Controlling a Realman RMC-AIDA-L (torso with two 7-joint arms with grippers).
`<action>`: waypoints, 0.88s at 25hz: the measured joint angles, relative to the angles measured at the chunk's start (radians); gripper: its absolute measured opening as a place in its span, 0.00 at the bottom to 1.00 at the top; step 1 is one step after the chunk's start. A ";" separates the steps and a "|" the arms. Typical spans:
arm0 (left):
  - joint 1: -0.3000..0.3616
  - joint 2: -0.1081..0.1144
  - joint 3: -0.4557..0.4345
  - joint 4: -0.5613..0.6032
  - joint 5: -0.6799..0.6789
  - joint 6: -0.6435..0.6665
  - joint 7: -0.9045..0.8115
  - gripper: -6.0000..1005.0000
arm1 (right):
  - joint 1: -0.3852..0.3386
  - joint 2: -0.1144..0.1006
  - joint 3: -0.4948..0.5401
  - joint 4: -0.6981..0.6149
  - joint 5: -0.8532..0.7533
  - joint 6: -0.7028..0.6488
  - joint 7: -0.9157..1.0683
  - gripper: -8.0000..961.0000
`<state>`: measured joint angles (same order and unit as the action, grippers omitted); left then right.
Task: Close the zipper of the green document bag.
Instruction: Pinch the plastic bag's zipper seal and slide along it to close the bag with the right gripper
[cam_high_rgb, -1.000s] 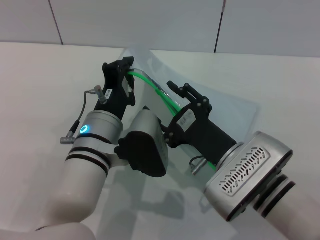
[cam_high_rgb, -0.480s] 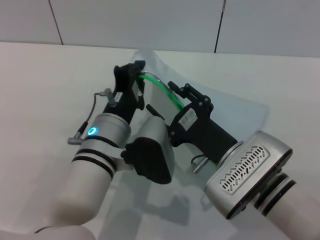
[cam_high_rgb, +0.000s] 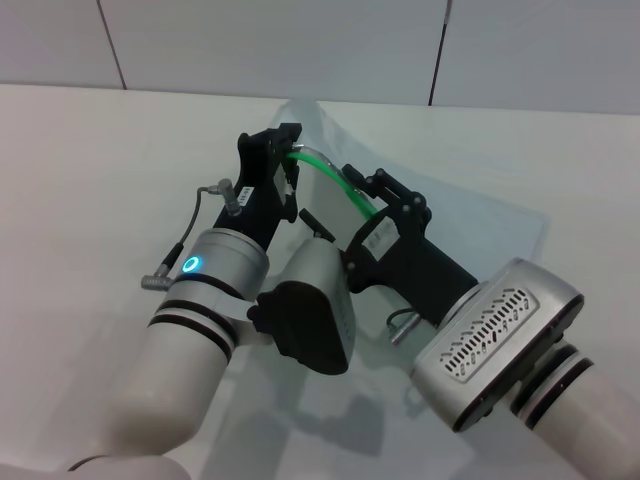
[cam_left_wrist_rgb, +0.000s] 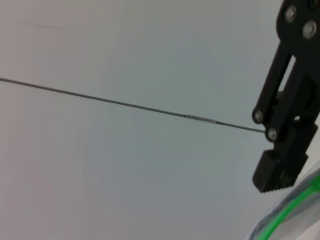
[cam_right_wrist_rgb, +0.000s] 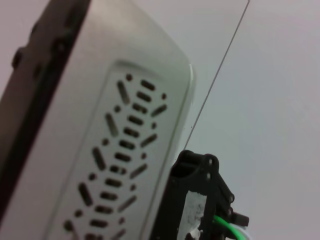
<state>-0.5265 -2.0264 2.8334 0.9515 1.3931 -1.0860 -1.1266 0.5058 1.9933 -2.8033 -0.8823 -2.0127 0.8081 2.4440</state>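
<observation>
The green document bag (cam_high_rgb: 470, 215) is a translucent pale pouch, partly lifted off the white table. Its zipper (cam_high_rgb: 335, 178) arcs as a bright green strip between my two grippers. My left gripper (cam_high_rgb: 289, 151) is at the strip's far end and shut on it. The slider tab cannot be made out. In the left wrist view one black finger (cam_left_wrist_rgb: 286, 131) stands just above the green zipper (cam_left_wrist_rgb: 287, 214). Nearer to me, my right gripper (cam_high_rgb: 368, 214) is open at the bag's green edge. The right wrist view shows the left gripper (cam_right_wrist_rgb: 207, 200) with the zipper (cam_right_wrist_rgb: 226, 226) in it.
The white table (cam_high_rgb: 90, 170) runs out to the left and right of the bag. A pale panelled wall (cam_high_rgb: 270, 40) stands behind it. The left arm's white wrist housing (cam_right_wrist_rgb: 100, 150) sits close to the right wrist camera.
My left gripper has moved right and slightly nearer along the green strip, so less zipper shows between the two grippers. The bag's far corner has shifted right. The right gripper has hardly moved.
</observation>
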 joint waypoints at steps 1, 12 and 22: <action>0.001 0.000 0.000 0.001 0.003 0.000 0.000 0.06 | 0.000 0.000 0.000 0.002 0.000 0.000 0.001 0.65; 0.002 0.000 0.001 0.001 0.011 -0.001 0.008 0.06 | 0.001 0.003 0.011 0.016 0.002 0.007 0.006 0.64; 0.004 0.000 0.001 0.003 0.011 -0.009 0.013 0.06 | 0.000 0.006 0.029 0.029 0.003 0.007 0.008 0.60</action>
<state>-0.5228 -2.0263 2.8348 0.9542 1.4037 -1.0947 -1.1136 0.5053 1.9992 -2.7740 -0.8538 -2.0097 0.8153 2.4516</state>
